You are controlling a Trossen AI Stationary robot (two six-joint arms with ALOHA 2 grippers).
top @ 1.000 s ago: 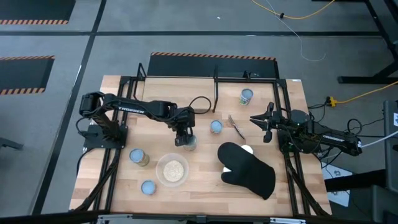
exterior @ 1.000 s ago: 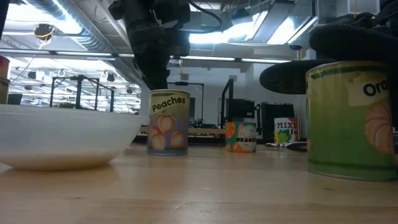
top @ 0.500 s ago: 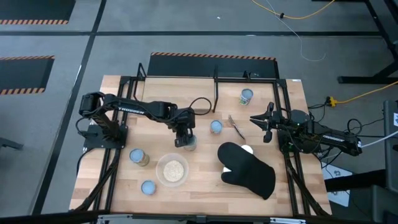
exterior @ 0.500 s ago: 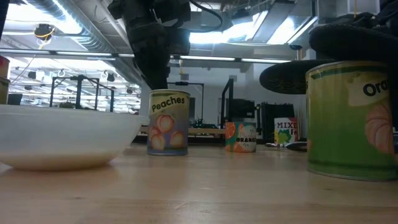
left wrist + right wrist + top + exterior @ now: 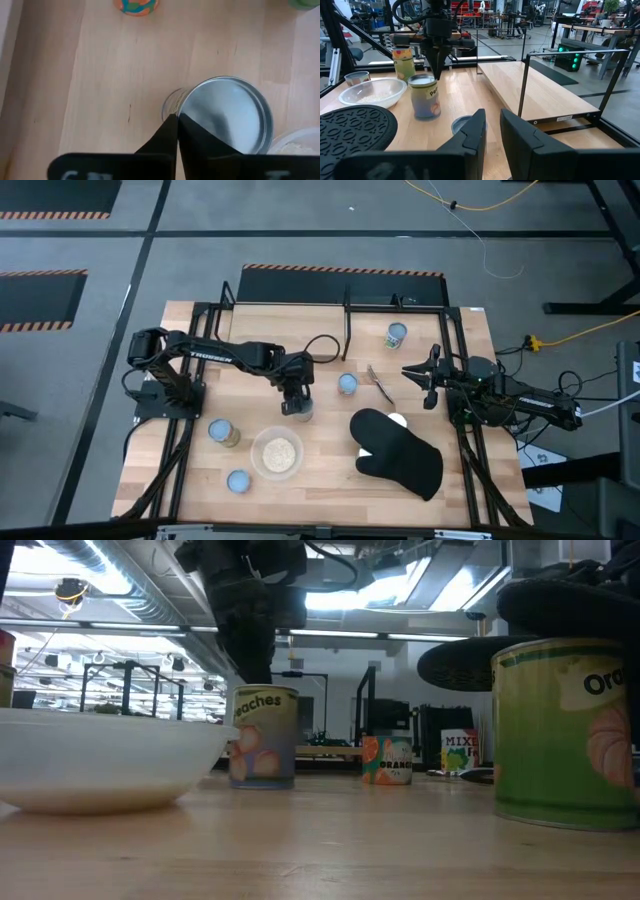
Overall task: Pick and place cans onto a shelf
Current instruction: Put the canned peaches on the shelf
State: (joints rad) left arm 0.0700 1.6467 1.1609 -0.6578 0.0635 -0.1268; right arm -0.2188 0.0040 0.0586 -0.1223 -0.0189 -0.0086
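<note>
The left gripper (image 5: 293, 406) hangs over the middle of the big wooden table (image 5: 200, 340), pointing straight down. Its two dark fingers (image 5: 172, 137) are squeezed tight together with just a thin rim between them. Their tips sit right at the rim of a small metal can with a silvery top and a pale label with peaches on it (image 5: 225, 115). So the can is held by its rim. It stands on the table just beside the clear round bowl of pale grain (image 5: 277, 453). It may lean a tiny bit, but I can't be sure from here.

The right gripper (image 5: 408, 371) waits low over the right side of the table, its fingers a little apart and holding nothing.

The low light-wood shelf on thin black legs (image 5: 535, 92) stands at the back of the table (no can on the part that shows). A black oven mitt (image 5: 400, 450) lies near the right arm.
</note>
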